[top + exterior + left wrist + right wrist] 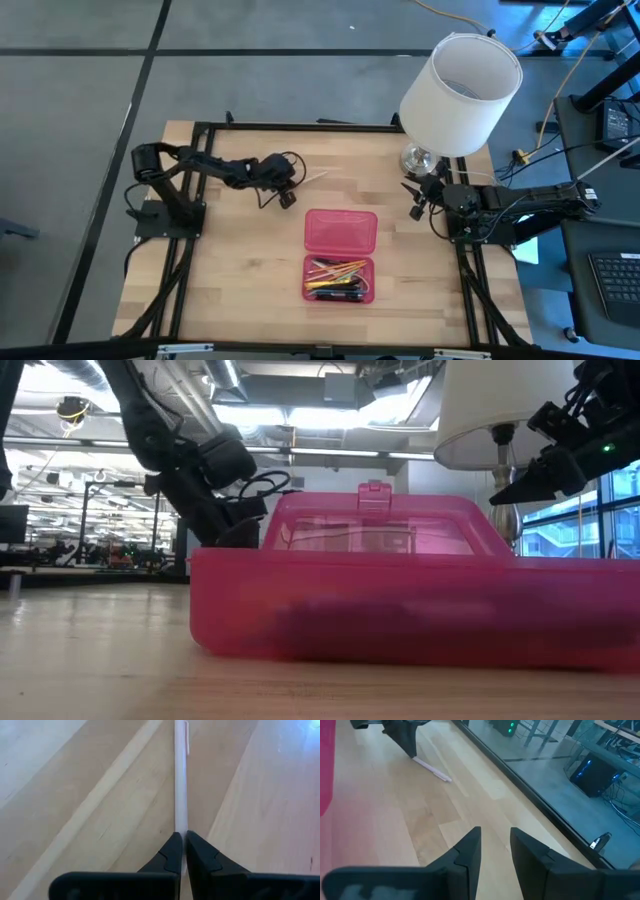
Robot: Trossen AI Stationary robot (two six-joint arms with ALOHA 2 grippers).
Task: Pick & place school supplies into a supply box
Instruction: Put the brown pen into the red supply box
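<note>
A: what's the room like?
B: grey floor (250,25) with dark seams, light wood tabletop (230,260) in a black frame. Ceiling strip lights (330,453), big windows (590,525) off to one side.
A: furniture?
B: white-shaded lamp (460,80), dark desk (600,250) with a keyboard (615,285).

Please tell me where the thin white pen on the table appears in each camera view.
High view: thin white pen right of left end effector.
Low view: not visible.
Left wrist view: centre, running away from the shut fingers.
Right wrist view: upper left.
Shared landmark: left end effector.
</note>
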